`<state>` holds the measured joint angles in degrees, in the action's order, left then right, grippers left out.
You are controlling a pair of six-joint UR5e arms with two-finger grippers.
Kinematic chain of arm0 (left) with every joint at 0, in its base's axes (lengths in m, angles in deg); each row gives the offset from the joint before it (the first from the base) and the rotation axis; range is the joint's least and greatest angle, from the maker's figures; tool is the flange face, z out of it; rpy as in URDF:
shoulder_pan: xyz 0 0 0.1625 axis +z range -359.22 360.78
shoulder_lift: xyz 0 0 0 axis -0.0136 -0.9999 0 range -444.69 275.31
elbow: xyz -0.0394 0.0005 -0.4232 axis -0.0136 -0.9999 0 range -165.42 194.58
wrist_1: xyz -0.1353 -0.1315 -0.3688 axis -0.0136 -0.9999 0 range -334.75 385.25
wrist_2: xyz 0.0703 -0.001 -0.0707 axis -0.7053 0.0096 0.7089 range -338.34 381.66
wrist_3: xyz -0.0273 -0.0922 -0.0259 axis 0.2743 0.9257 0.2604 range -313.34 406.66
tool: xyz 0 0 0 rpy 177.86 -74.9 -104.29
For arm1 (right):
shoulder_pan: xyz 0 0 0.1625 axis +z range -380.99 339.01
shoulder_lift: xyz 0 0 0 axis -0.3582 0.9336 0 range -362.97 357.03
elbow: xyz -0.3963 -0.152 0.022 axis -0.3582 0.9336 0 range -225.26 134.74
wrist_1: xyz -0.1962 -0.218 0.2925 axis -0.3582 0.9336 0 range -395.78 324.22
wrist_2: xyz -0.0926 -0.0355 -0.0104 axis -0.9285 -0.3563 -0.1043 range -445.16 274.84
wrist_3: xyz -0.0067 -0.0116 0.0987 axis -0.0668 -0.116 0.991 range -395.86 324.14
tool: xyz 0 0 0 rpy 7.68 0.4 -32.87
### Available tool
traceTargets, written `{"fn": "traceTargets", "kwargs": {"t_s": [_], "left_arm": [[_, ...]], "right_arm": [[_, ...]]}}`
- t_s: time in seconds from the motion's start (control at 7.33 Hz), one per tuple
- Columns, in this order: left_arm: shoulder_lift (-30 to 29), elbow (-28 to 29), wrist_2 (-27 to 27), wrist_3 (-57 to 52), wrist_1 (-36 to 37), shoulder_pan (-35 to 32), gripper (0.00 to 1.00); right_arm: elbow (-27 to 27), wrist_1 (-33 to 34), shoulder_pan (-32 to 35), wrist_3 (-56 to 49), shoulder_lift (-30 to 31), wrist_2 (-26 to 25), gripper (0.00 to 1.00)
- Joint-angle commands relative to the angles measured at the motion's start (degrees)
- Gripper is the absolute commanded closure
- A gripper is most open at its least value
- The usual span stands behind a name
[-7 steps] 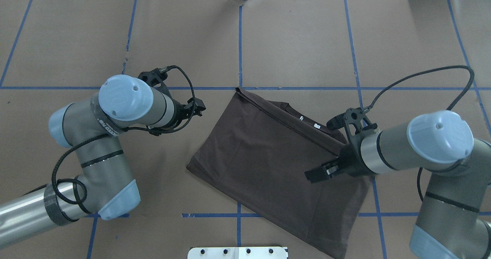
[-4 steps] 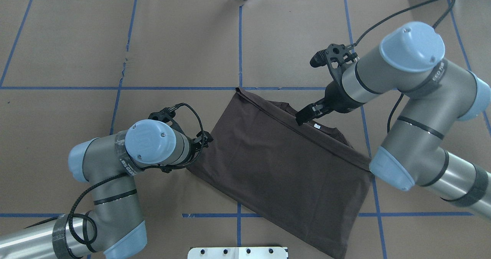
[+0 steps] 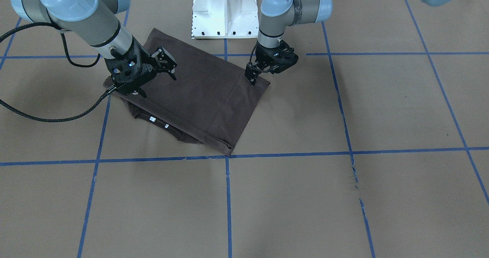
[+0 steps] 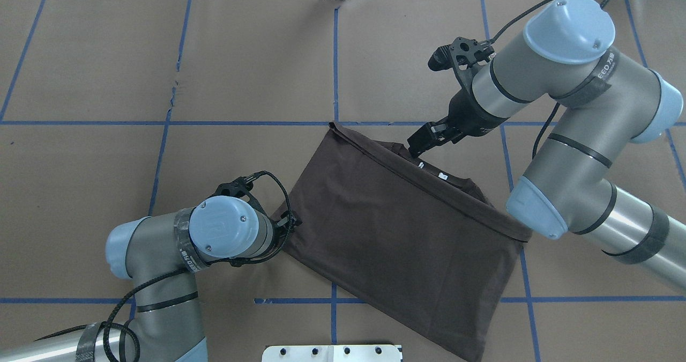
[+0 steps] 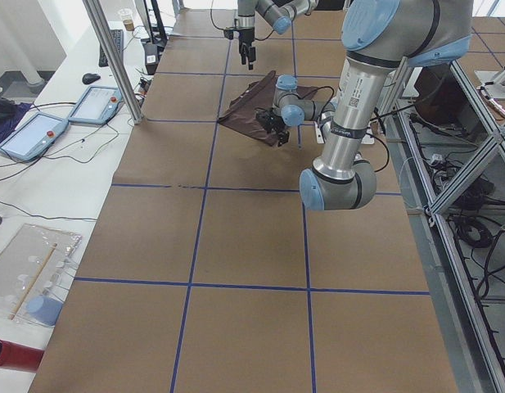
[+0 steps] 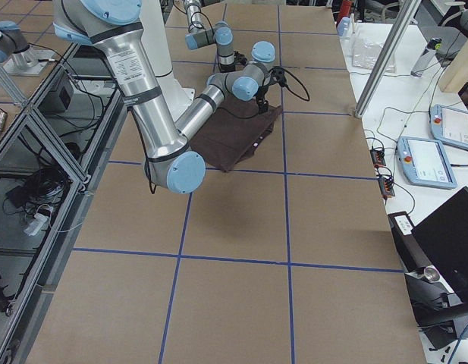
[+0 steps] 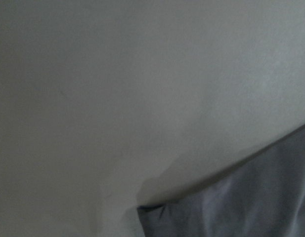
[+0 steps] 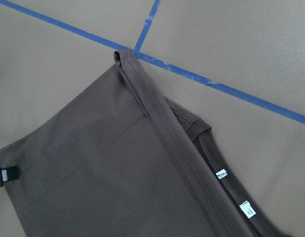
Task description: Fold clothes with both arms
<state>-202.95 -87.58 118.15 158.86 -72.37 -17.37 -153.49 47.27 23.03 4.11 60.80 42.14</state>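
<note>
Lying just beside left hand [image 3: 253, 80]: T-shirt [image 3: 202, 93].

Right gripper [image 4: 414, 148] — over to collar [image 4: 453, 180]

Two jointed robot arms of grey-silver metal tubing, the left arm [image 4: 161, 276] and the right arm [image 4: 563, 153], carry rounded light blue joint caps [image 4: 569, 23] dotted with small screw holes. Thin black rings mark the seams, and white lettering [image 4: 604, 72] runs along a dark wrist band. Each arm ends in a black two-finger gripper, the left gripper [image 3: 253, 80] and the right gripper [image 4: 415, 147], trailing a black braided cable [image 3: 49, 117]. The white pedestal base [image 3: 225, 9] shows a row of dark bolts.
</note>
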Motion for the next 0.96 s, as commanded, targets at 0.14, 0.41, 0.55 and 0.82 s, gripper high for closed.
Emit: {"fn": "traceTargets", "kwargs": {"t_s": [0.14, 0.41, 0.55, 0.82], "left_arm": [[-0.22, 0.56, -0.07, 0.04, -0.03, -0.4, 0.64], [-0.22, 0.47, -0.07, -0.74, -0.03, -1.19, 1.0], [-0.3, 0.56, -0.07, -0.92, -0.12, -1.54, 1.0], [-0.3, 0.47, 0.02, -1.1, -0.12, -3.37, 1.0]], "right_arm": [[0.03, -0.35, 0.27, -0.94, -0.05, 0.23, 0.0], [0.03, -0.35, 0.36, -1.04, -0.05, 0.32, 0.0], [0.03, -0.35, 0.45, -1.04, -0.05, 0.23, 0.0], [0.03, -0.35, 0.63, -0.95, -0.05, 0.23, 0.0]]}}
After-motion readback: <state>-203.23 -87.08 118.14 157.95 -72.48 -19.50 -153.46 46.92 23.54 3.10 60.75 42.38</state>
